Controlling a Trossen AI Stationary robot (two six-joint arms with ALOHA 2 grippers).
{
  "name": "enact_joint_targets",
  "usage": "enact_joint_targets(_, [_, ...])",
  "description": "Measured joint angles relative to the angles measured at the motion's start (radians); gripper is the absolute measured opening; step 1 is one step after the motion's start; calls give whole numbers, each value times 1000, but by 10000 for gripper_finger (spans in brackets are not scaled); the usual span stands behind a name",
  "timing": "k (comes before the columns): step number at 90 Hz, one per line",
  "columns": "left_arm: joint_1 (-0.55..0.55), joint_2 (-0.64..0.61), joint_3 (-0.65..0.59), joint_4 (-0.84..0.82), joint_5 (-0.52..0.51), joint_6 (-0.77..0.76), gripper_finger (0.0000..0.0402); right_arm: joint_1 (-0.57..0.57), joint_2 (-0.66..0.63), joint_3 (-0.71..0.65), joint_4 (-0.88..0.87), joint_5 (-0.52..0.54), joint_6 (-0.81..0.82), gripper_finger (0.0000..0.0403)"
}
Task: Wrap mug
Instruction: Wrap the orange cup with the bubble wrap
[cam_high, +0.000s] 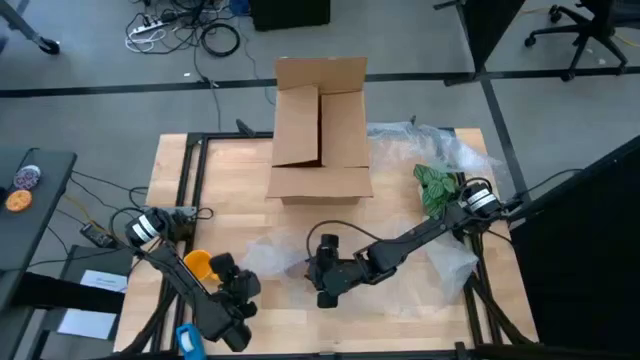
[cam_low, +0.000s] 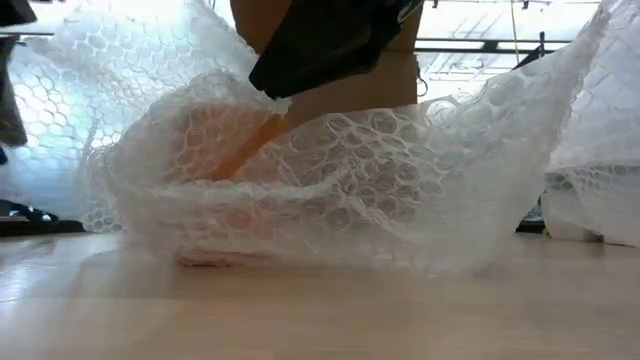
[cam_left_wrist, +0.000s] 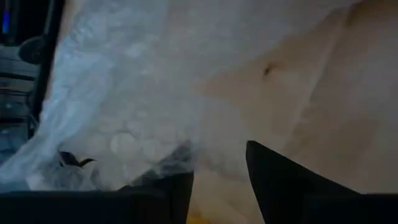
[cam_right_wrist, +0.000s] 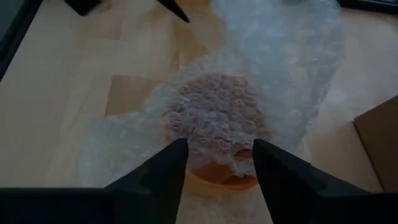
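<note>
Plainly visible only in part: glossy orange mug (cam_right_wrist: 219, 182), draped under wrap (cam_right_wrist: 280, 62), toward the front of the desk (cam_right_wrist: 62, 93). Right claw (cam_right_wrist: 217, 149) spread wide, poised just over the covered mug. Left claw (cam_left_wrist: 217, 168) wide too, at wrap's edge, front-left. Bare wood left of box (cam_high: 320, 130).

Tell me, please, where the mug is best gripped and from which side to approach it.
Probably across its round body, from above. The mug sits under bubble wrap with no handle showing, so the wrapped sides are the only hold on offer. The right gripper hangs over it, open fingers either side.
</note>
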Motion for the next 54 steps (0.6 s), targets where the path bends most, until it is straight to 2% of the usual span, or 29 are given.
enact_joint_targets(12, [1,0,-17,-13,2,18,33,1,0,0,0,-4,0,162])
enact_joint_targets(17, [1,0,-9,-66,24,25,12,1,0,0,0,-4,-6,162])
enact_joint_targets(23, [-3,0,9,-150,57,49,6,2,0,0,0,-5,-16,162])
enact_joint_targets(31, [-6,-28,18,-132,79,143,1,6,0,0,0,-6,-18,162])
enact_joint_targets(54, [3,-109,56,-143,9,200,0,37,-6,2,9,-26,-45,162])
